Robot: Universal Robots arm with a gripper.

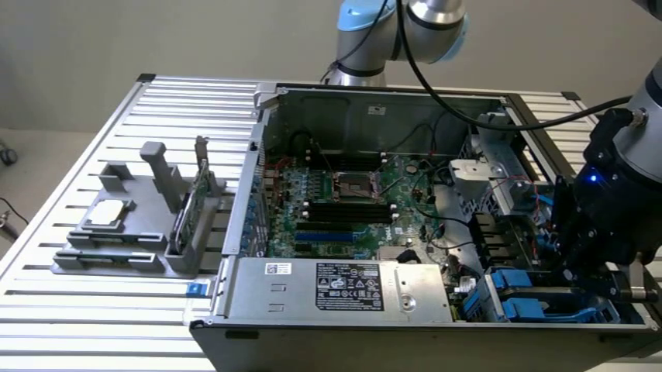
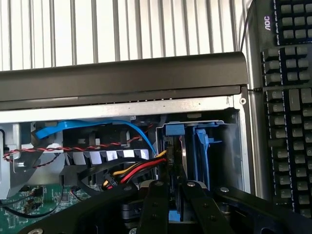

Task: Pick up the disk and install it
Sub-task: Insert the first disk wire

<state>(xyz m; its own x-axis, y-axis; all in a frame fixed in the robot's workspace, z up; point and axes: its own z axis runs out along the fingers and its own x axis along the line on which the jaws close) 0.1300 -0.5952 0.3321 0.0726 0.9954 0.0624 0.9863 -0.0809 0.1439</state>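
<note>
Inside the case's drive bay [image 2: 229,146], the disk [image 2: 181,161] stands on edge.

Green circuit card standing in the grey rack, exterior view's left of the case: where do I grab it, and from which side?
Probably best: take the thin dark green circuit card by its free upper edge, coming from straight above, jaws closing across its two flat faces. It stands on edge in a slot of the grey plastic rack, so its lower edge is buried.
</note>
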